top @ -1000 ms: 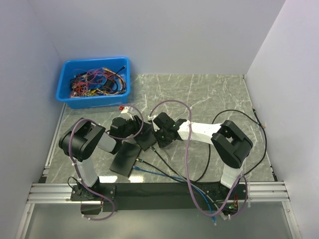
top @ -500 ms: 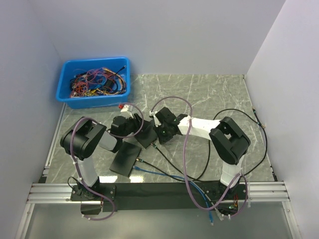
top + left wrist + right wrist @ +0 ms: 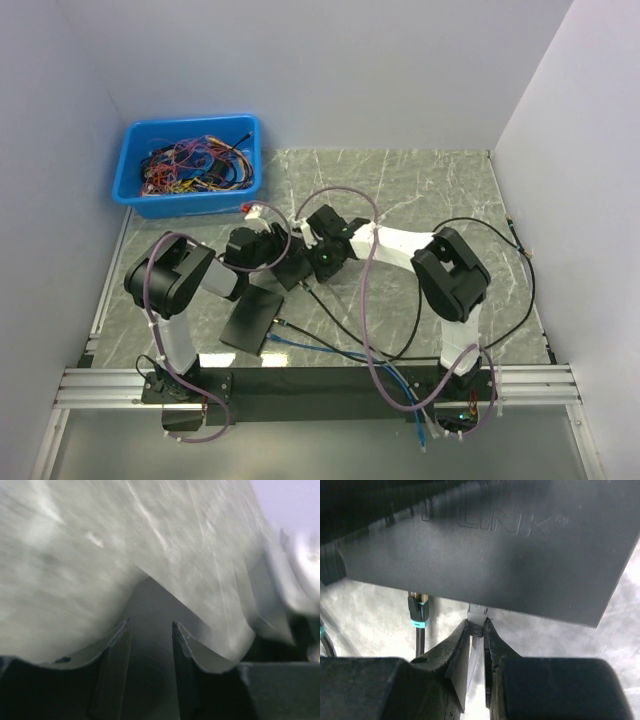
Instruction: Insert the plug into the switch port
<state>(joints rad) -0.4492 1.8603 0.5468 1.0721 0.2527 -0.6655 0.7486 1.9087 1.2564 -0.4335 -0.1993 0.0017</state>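
Clear plastic plug (image 3: 476, 615), likely light and brittle, sits pinched by its rear in my right pincer (image 3: 476, 625), nose against the black switch (image 3: 485, 545).

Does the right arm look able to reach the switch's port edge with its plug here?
Probably yes: the right gripper, shut on the plug, sits at the switch edge; the teal-collared cable lies alongside, not across its path.
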